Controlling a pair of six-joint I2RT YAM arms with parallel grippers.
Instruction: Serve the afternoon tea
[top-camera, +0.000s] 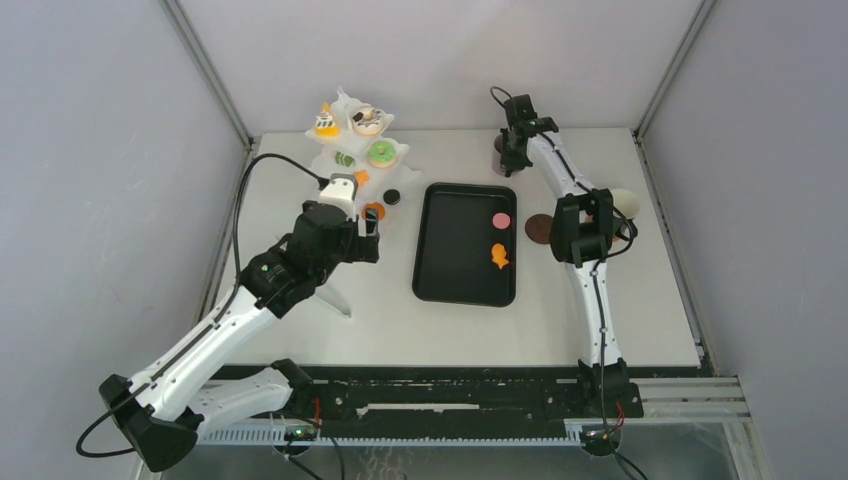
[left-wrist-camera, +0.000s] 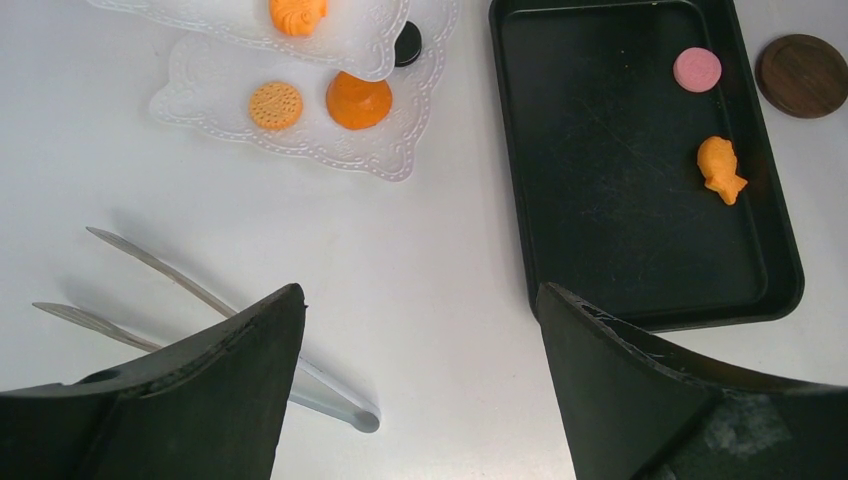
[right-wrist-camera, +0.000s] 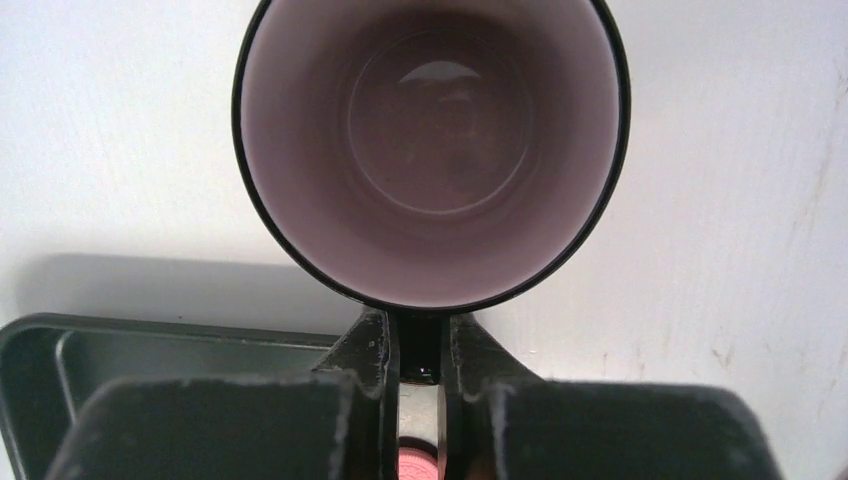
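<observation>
Dark mug (right-wrist-camera: 435, 150) is upright at the far bench (right-wrist-camera: 730, 200), just past the tray (right-wrist-camera: 60, 350), pale mouth up, handle pointing back into my right claw (right-wrist-camera: 420, 345), which pinches it. My left claw (left-wrist-camera: 418, 300) hangs wide open.

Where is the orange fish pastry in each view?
Top external: fish right of centre, on the tray, just below the pink disc.
Left wrist: upper right, on the tray.
Right wrist: not in it; the mug fills the view.
Shared landmark: the black tray, bottom left in the right wrist view.
</observation>
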